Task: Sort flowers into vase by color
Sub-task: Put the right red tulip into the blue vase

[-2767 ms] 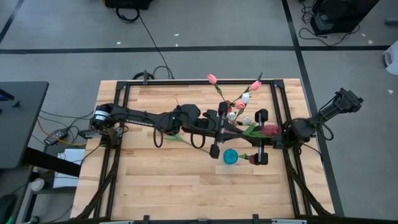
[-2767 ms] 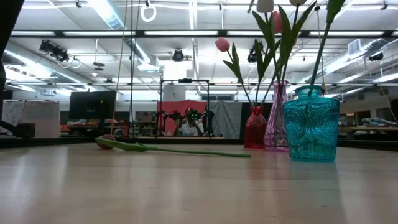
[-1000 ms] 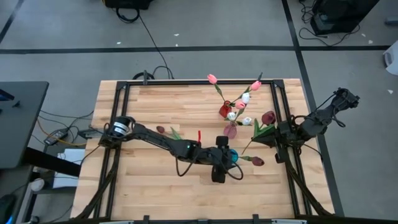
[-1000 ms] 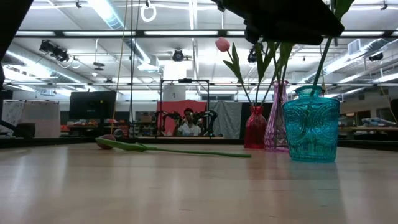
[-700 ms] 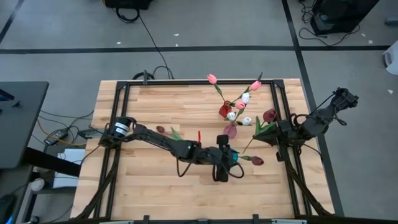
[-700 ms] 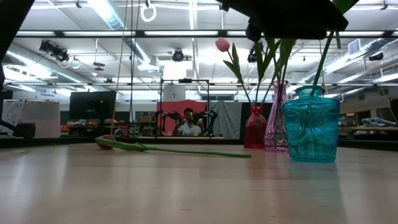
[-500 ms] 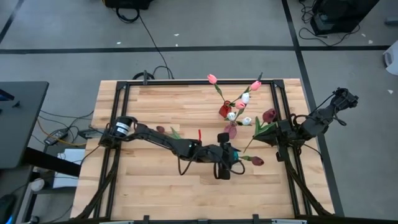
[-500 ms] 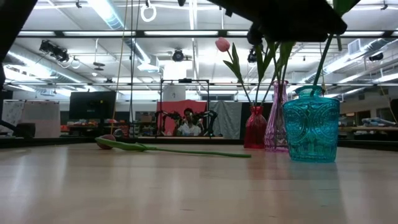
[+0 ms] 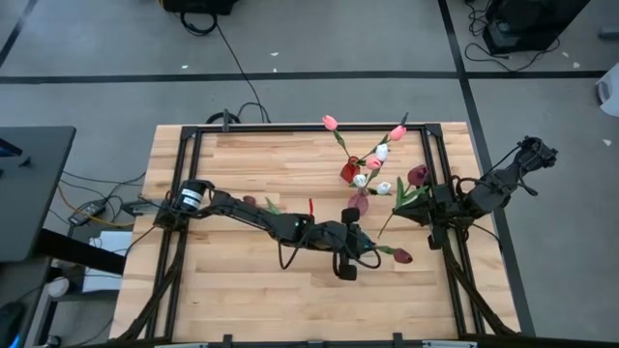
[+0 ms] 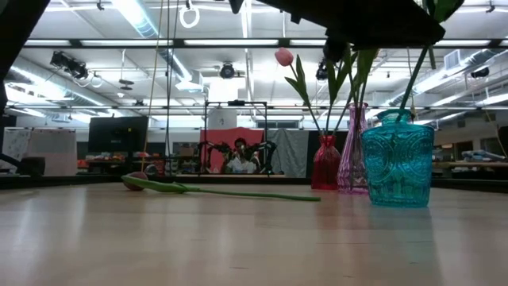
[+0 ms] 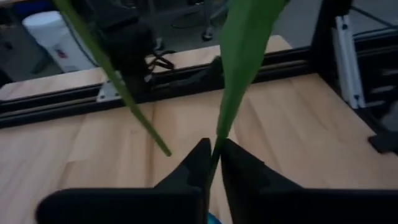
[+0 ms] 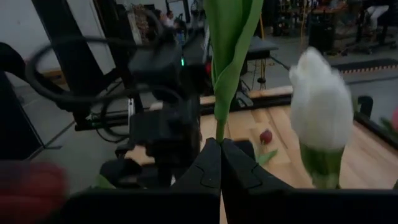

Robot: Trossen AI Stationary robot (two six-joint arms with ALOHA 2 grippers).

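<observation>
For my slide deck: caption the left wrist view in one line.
Left gripper pinching a green artificial tulip stem between its dark fingers above the light wooden table.

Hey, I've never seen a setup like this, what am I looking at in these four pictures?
Two robot arms work at a wooden table. One picture looks down from above, one looks level across the tabletop, and two come from cameras on the wrists. The left gripper is pinched on a green stem above the teal vase. The right gripper, at the table's right edge, is shut on another tulip's stem. A red vase and a pink vase hold flowers; one maroon tulip lies on the wood.
</observation>
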